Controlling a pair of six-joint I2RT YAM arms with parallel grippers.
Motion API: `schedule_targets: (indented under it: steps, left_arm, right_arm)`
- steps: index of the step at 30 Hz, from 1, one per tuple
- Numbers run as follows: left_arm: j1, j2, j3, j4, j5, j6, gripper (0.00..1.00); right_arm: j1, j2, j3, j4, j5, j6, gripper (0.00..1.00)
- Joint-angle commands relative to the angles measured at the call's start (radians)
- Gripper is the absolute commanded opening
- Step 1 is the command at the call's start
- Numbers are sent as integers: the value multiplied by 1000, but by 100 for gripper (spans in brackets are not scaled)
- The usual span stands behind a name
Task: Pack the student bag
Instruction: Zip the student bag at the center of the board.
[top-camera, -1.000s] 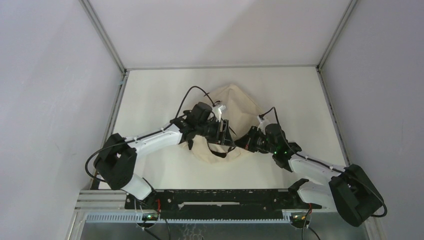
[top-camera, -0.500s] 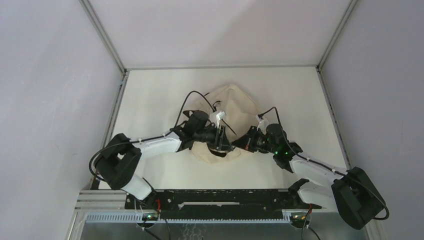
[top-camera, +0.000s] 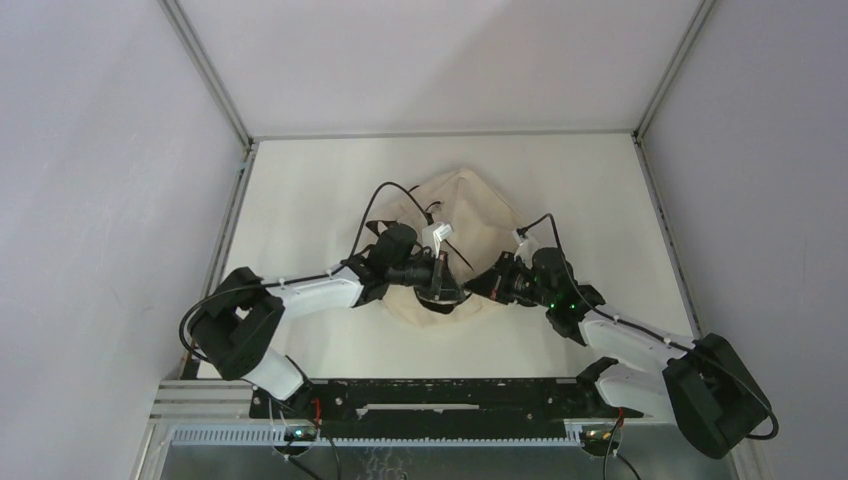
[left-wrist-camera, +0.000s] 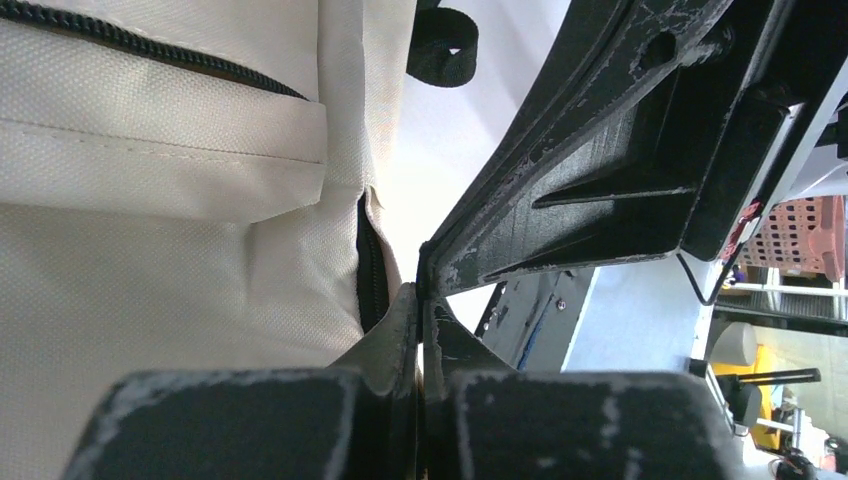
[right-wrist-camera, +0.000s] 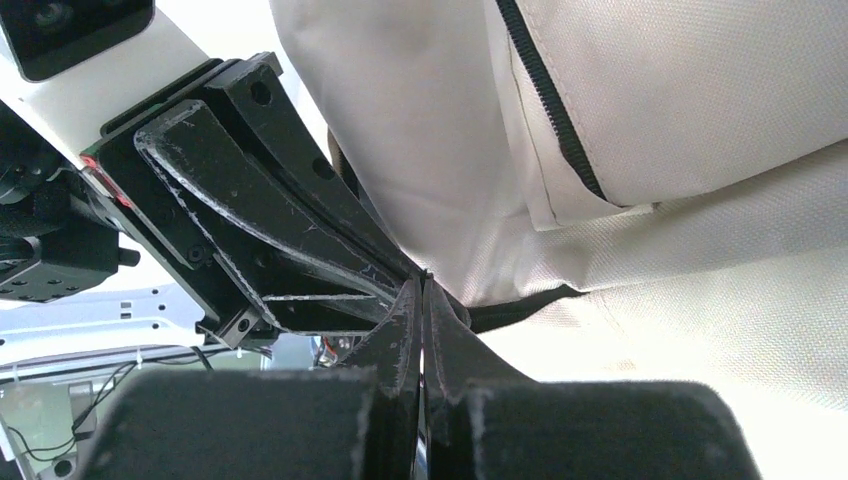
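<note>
Here's the student bag (top-camera: 468, 212), a soft cream heap lying mid-table on the white table (top-camera: 300, 190), and both arms have reached in to its near edge, meeting almost nose to nose. The left gripper (top-camera: 446, 284) comes in from the left at the bag's near hem, and the left wrist view shows its fingers pressed hard together with a fold of cream cloth nipped between them, right beside a short stretch of black zipper (left-wrist-camera: 369, 262). So that's a pinch on the bag itself! The right gripper (top-camera: 480, 285) sits just beside it on the right, tips all but touching the left one's. Its fingers are clamped tight too, with the bag's fabric draped close behind them, though I can't tell whether any cloth is caught there. Most of the bag lies beyond both claws, towards the far wall. A second zipper line (left-wrist-camera: 150, 45) runs across a pocket flap and looks closed, while a black strap loop (left-wrist-camera: 442, 45) pokes out past the bag's edge. What's inside the bag? No view shows it.
</note>
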Motion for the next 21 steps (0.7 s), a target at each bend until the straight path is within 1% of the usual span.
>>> schedule_targets:
  steps: [1,2,4,5,7,9,10,12,13,14,17,19,21]
  left_arm:
    - [0,-20,-2,29,12,6,0]
    - [0,-28,-4,5,1,11,0]
    - [0,-52,-5,-32,-19,17,0]
    - [0,-71,-6,-44,-27,20,0]
    - [0,-100,-9,-62,-39,26,0]
    - [-2,-118,-9,-69,-39,42,0]
    - [-5,-123,-7,-75,-32,55,0]
    - [-13,-129,3,-100,-24,84,0]
    - [-19,-131,8,-108,-21,92,0]
    - [-22,-134,11,-115,-19,98,0]
    - [-33,-141,15,-122,-23,104,0]
    - [-39,-142,21,-142,-39,110,0]
    - [-48,-140,33,-167,-51,126,0]
  right_arm:
    - [-2,-49,37,7,37,23,9]
    - [-11,-71,43,-34,63,31,23]
    - [-25,-135,55,-164,184,49,42]
    - [-31,-170,57,-228,246,68,47]
    - [-47,-237,55,-362,337,116,51]
    - [-69,-274,56,-483,368,185,52]
    - [-83,-277,55,-532,362,260,52]
    - [-86,-256,55,-590,319,360,46]
    - [-75,-231,57,-567,281,388,44]
    - [-55,-209,59,-546,258,420,44]
    - [18,-160,66,-468,237,495,49]
    - [65,-142,67,-426,255,517,52]
    - [85,-125,67,-399,256,522,55]
